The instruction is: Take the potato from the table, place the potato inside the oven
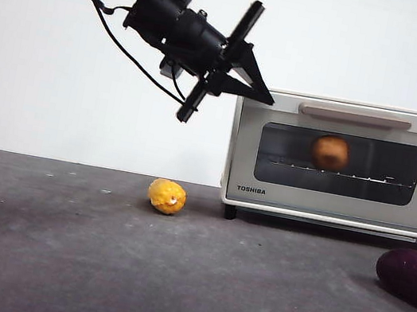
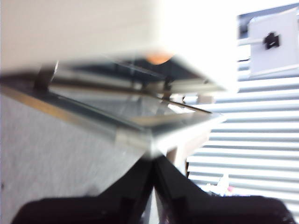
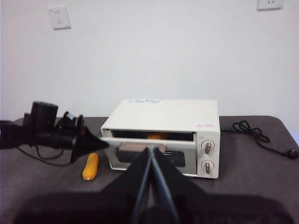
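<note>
The orange-brown potato [image 1: 330,151] lies on the wire rack inside the cream-white oven [image 1: 334,204], seen through the dark glass door. In the right wrist view the oven door [image 3: 154,150] stands slightly ajar, and the potato [image 3: 156,136] shows in the gap. My left gripper [image 1: 269,100] is shut and empty, its tip against the door's top left corner. In its own view the left gripper [image 2: 153,158] meets the door's edge [image 2: 140,135], with the potato [image 2: 159,58] beyond. My right gripper [image 3: 150,150] is shut and empty, back from the oven. The dark grey table [image 1: 53,258] spreads in front.
A bumpy yellow lump [image 1: 167,195] sits on the table left of the oven. A dark purple vegetable [image 1: 413,277] lies at the right edge. Two knobs [image 3: 206,156] are on the oven's right side. A black power cord [image 3: 252,130] trails beside the oven.
</note>
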### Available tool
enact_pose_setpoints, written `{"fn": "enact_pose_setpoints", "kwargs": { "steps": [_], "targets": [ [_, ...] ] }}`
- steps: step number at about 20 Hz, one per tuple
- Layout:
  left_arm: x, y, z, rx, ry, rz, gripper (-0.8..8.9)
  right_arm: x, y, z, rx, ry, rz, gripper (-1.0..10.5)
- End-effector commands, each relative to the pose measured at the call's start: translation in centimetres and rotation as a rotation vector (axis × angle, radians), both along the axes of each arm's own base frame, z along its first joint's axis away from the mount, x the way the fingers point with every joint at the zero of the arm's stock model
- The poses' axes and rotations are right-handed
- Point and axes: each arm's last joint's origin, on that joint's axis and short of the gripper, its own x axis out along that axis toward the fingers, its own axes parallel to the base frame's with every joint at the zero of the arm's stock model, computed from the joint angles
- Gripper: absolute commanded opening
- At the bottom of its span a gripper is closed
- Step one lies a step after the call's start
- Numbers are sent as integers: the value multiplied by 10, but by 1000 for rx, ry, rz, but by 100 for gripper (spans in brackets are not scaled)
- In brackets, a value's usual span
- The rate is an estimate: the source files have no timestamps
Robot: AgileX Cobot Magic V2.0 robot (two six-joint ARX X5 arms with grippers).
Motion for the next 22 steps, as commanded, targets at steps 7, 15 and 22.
{"fn": "enact_pose_setpoints", "kwargs": {
  "steps": [7, 15, 22],
  "targets": [
    [10, 16, 14, -9, -50, -41, -8, -2, -1, -4, -5, 32, -8, 0],
    [-15, 31, 53, 80, -292, -190, -7, 3, 0, -5, -59, 65, -5, 1],
    [-83, 52, 108, 392, -545, -274, -5, 13, 3, -4, -69, 101, -21, 1]
  ]
}}
